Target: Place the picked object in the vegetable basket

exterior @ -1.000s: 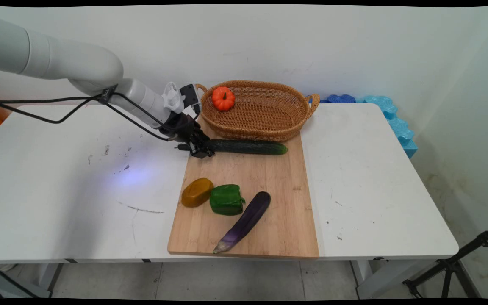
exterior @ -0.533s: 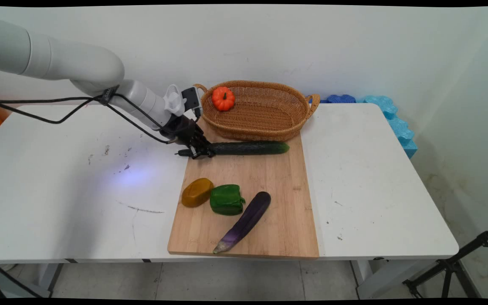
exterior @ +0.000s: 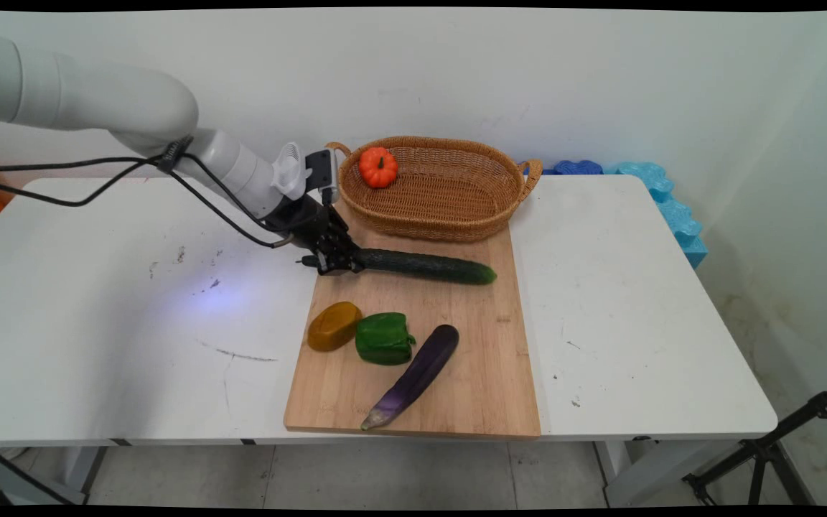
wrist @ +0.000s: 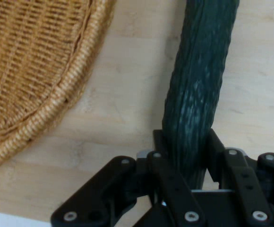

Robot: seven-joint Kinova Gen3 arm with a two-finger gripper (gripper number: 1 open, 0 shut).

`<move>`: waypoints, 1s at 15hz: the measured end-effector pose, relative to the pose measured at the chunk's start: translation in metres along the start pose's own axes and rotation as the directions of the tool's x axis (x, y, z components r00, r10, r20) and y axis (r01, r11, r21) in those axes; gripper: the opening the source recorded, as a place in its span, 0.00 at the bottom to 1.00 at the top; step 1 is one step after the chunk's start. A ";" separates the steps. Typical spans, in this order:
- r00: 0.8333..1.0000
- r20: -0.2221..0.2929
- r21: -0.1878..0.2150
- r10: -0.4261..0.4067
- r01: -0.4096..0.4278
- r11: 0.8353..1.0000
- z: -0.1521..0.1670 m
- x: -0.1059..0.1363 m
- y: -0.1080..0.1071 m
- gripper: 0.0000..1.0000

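The white table (exterior: 600,301) carries a wooden cutting board (exterior: 485,373), and at the board's far edge sits a wicker basket (exterior: 456,215) with a small orange pumpkin (exterior: 377,166) inside. On the board's near half lie a purple eggplant (exterior: 413,377), a green pepper (exterior: 383,337) and a brownish-yellow lump (exterior: 333,325) (hard to say what it is), the pepper between the other two. The cucumber (exterior: 428,266) lies across the board just in front of the basket, angled slightly. The gripper (exterior: 338,260) is clamped around its left end, fingers (wrist: 167,177) pressed against both sides. It looks long, stiff and bumpy-skinned, so held at one end it would likely droop or twist; the middle seems a steadier hold.
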 end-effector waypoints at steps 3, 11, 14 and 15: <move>0.999 -0.018 -0.005 0.035 -0.035 0.999 -0.014 0.007 0.000 0.00; 0.993 -0.068 0.023 0.094 -0.093 0.995 -0.054 0.035 -0.008 0.00; 0.990 -0.081 0.045 0.115 -0.111 0.993 -0.066 0.046 -0.015 0.00; 0.989 -0.084 0.057 0.124 -0.119 0.991 -0.070 0.050 -0.020 0.00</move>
